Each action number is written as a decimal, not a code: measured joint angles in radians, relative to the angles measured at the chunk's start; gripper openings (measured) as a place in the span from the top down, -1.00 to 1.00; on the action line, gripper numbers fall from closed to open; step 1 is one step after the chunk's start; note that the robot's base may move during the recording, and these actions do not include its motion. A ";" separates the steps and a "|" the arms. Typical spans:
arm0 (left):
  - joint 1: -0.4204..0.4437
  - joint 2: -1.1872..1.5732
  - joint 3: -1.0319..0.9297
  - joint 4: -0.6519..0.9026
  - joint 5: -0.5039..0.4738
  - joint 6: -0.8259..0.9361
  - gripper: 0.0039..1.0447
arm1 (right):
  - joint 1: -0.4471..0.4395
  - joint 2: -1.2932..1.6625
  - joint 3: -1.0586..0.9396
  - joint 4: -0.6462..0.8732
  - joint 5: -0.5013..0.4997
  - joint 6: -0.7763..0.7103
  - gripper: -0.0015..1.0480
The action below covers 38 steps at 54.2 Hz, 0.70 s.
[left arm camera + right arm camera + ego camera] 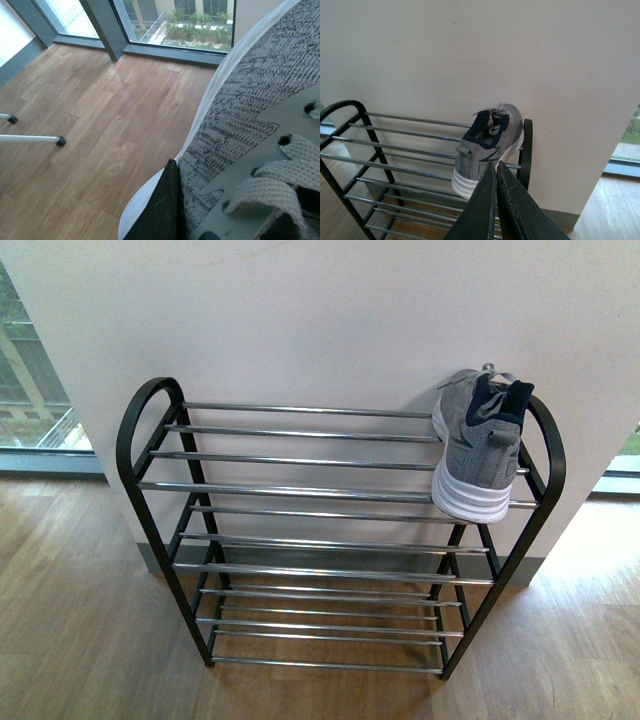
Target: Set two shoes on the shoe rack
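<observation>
- Black chrome-barred shoe rack (300, 490) on wood floor (70, 620), white wall (320, 320) behind.
- Grey knit white-soled sneaker (480, 450) on top tier, right end.
- Left hand (225, 215) clamps second grey sneaker (240, 110); right hand (497, 200) closed, empty.

Front cam: neither arm in frame. Left gripper (172, 220): only one dark finger (162, 202) shows, lying flat against the outer knit side of the grey sneaker (240, 100), with its tip near the white sole edge. The other finger is hidden behind the upper. The sneaker fills the left wrist view with the floor well below it, so it reads as clamped and held aloft, wrist camera pitched down. Right gripper (497, 167): both dark fingers in view, pressed together along their length, tips touching, no gap, nothing between them. Right arm raised off the floor.
</observation>
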State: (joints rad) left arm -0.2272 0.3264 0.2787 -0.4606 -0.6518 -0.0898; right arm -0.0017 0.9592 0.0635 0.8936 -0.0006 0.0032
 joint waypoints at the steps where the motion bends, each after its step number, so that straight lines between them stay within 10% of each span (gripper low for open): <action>1: 0.000 0.000 0.000 0.000 0.000 0.000 0.98 | 0.000 -0.003 -0.005 -0.003 0.000 0.000 0.97; 38: 0.000 0.000 0.000 0.000 0.000 0.000 0.98 | 0.000 -0.461 -0.044 -0.401 0.000 0.000 0.97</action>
State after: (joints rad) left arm -0.2272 0.3264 0.2787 -0.4606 -0.6514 -0.0898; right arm -0.0017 0.4984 0.0196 0.4931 -0.0006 0.0032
